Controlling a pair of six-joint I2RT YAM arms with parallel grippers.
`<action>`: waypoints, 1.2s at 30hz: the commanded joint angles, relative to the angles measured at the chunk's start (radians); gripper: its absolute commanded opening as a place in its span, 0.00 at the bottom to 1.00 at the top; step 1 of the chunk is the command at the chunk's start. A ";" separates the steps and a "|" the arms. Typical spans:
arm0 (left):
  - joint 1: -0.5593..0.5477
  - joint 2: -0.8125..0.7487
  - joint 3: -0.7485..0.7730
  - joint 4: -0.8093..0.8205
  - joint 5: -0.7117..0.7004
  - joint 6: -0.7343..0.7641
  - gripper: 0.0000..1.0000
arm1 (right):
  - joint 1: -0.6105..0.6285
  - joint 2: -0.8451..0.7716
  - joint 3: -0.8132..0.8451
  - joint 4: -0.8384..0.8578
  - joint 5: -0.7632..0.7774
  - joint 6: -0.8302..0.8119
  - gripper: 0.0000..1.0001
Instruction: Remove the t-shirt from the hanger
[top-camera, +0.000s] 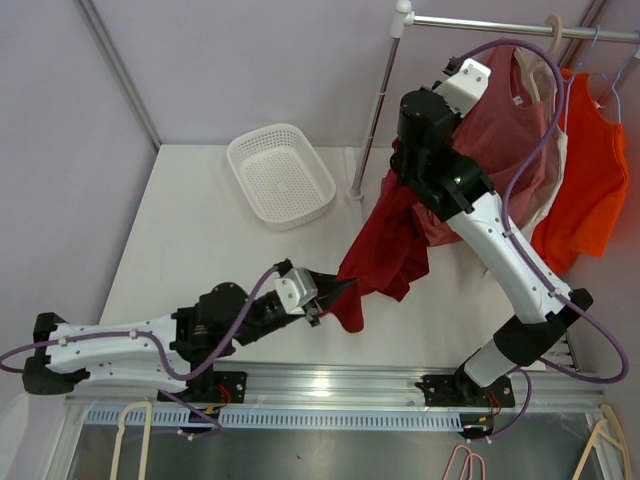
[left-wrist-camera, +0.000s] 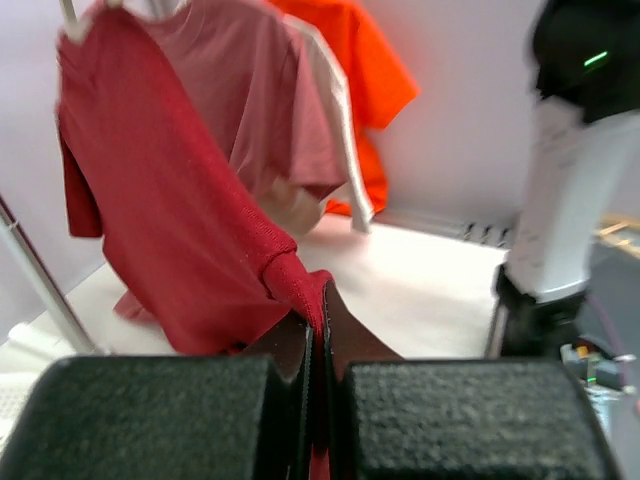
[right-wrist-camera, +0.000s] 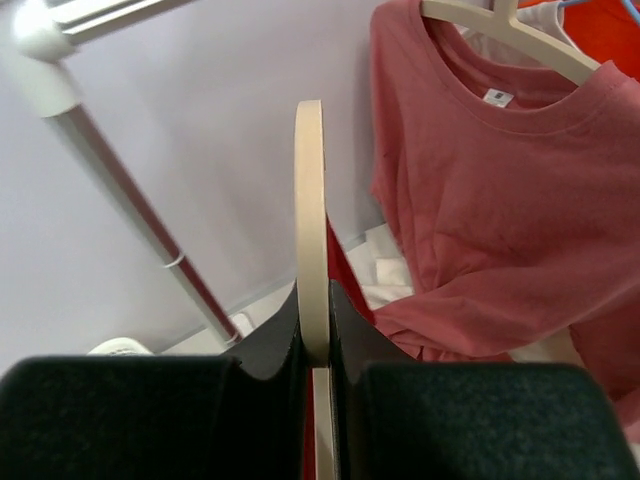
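T-shirt (top-camera: 385, 245), dark red, hung over the middle-right of the worktop (top-camera: 200, 250), stretched on a diagonal between the two arms. Upper end was up by the right arm's wrist towards the far right corner. Lower end was drawn down towards the middle of the near edge.

Left tool (left-wrist-camera: 318, 330): fingers closed tight on a bunched fold at the shirt's lower edge, with the cloth pulled to a point between the pads. It sat well above the middle of the worktop.

Right tool (right-wrist-camera: 315, 340): clamped on a cream hanger (right-wrist-camera: 310, 200), seen edge-on between the fingers. A strip of dark red cloth showed just beside the hanger below the grip. Couldn't tell how much of the shirt was on the hanger.

Rail (top-camera: 520, 22) ran past the far right corner, carrying a pink shirt (top-camera: 510, 130), a white garment (left-wrist-camera: 335, 120) and an orange shirt (top-camera: 590, 180) on their own hangers. White basket (top-camera: 280, 175) sat by the far edge, left of the rail's post, well apart from the shirt.
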 joint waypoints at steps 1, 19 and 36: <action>-0.059 -0.080 -0.026 -0.014 -0.036 0.010 0.01 | -0.070 0.000 0.055 0.015 -0.046 0.038 0.00; -0.108 -0.152 -0.291 0.081 -0.203 -0.081 0.01 | -0.197 -0.056 0.104 -0.185 -0.310 0.148 0.00; 0.498 0.261 0.351 -0.342 0.009 -0.395 0.01 | -0.050 -0.368 -0.010 -0.342 -0.514 0.139 0.00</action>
